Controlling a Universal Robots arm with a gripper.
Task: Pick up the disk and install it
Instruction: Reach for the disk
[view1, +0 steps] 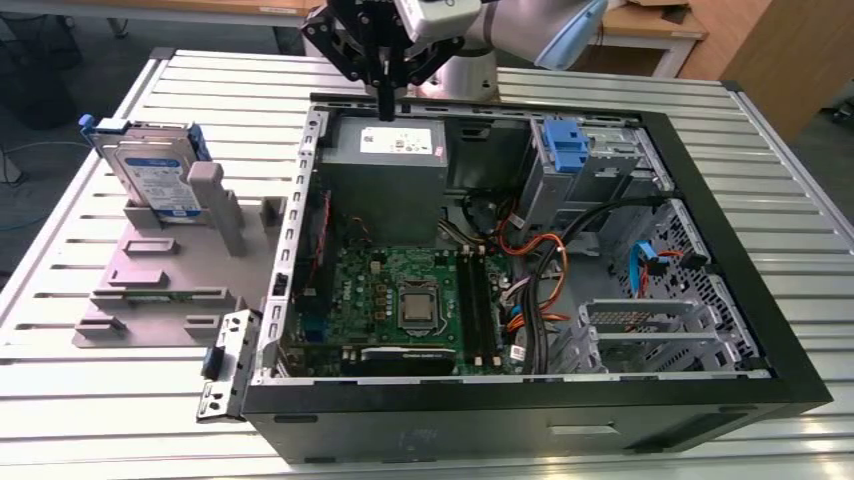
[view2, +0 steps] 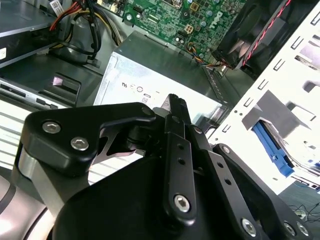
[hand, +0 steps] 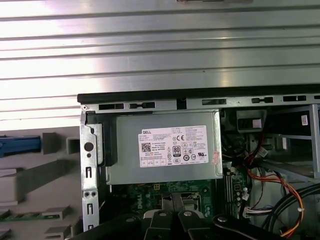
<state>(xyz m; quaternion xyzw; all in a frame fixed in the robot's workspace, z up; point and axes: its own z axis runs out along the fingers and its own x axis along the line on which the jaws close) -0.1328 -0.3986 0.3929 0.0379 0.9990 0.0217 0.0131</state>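
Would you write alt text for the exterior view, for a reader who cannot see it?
The arm's pincer, shut and empty, hangs over the grey power supply in an open computer case. The disk stands upright in a grey holder on the slatted table, at the exterior view's left.

A robotics lab — slatted aluminium bench (view1: 761, 150), opened computer tower (view1: 534, 425), wooden desks (view1: 667, 25) behind

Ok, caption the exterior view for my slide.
Gripper, jaws shut, above the power supply in the computer case; the disk stands in a grey fixture at the exterior view's left.
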